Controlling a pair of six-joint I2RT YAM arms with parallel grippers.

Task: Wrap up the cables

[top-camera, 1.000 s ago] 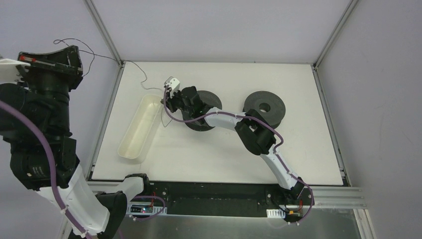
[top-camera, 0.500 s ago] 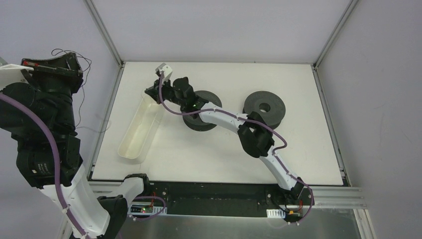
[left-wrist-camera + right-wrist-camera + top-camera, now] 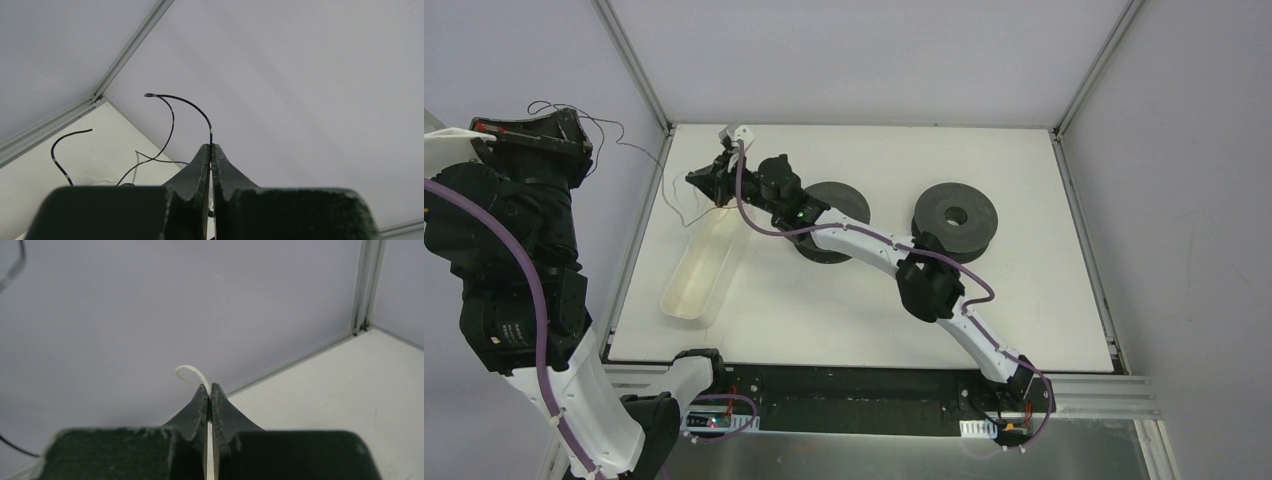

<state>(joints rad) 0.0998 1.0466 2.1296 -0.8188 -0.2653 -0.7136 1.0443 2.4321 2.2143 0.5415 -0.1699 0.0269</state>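
barely started imo: left gripper [image 3: 210, 150] pinches the dark cable [image 3: 185, 101], right gripper [image 3: 209, 390] clamps a white strand [image 3: 197, 371], spools [image 3: 955, 216] look bare.

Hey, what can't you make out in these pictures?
Left wrist: the dark cable passes into the shut left gripper, which hides its lower run.
Right wrist: the white strand vanishes inside the shut right gripper; its length is hidden.
Top: the right arm covers part of the left spool; the dark cable is too thin to trace.

Thin dark cables [image 3: 634, 148] between the raised left pincer [image 3: 572, 128] and the right pincer [image 3: 696, 181], near a white tray's [image 3: 692, 278] far end.
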